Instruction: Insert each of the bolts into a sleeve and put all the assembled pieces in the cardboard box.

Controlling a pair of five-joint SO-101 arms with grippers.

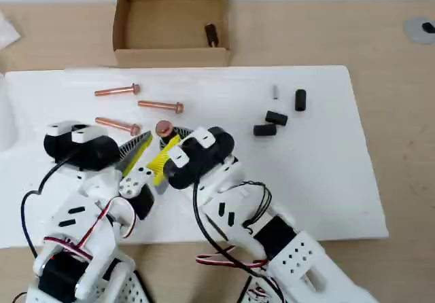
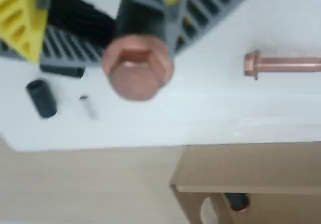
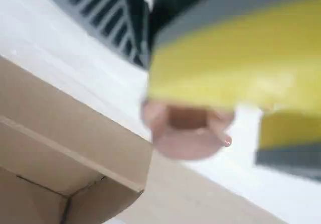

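Observation:
My two grippers meet at one copper bolt (image 1: pixel 164 128) over the white board. In the left wrist view its hex head (image 2: pixel 138 73) sticks out of a black sleeve (image 2: pixel 138 18), and my left gripper (image 1: pixel 138 148) is open. My right gripper (image 1: pixel 165 152) is shut on the sleeve, its yellow finger (image 3: pixel 225 63) lying across it just behind the head (image 3: pixel 185 133). Three loose bolts (image 1: pixel 117 91) (image 1: pixel 160 105) (image 1: pixel 117 124) lie to the left. Three loose sleeves (image 1: pixel 300 100) (image 1: pixel 276 118) (image 1: pixel 264 130) lie to the right. The cardboard box (image 1: pixel 170 57) holds one assembled piece (image 1: pixel 211 34).
The white board (image 1: pixel 306 181) covers most of the tan table. A small grey pin (image 1: pixel 275 92) lies near the sleeves. The box (image 2: pixel 251 174) stands just beyond the board's far edge, open side up. Both arm bases crowd the near edge.

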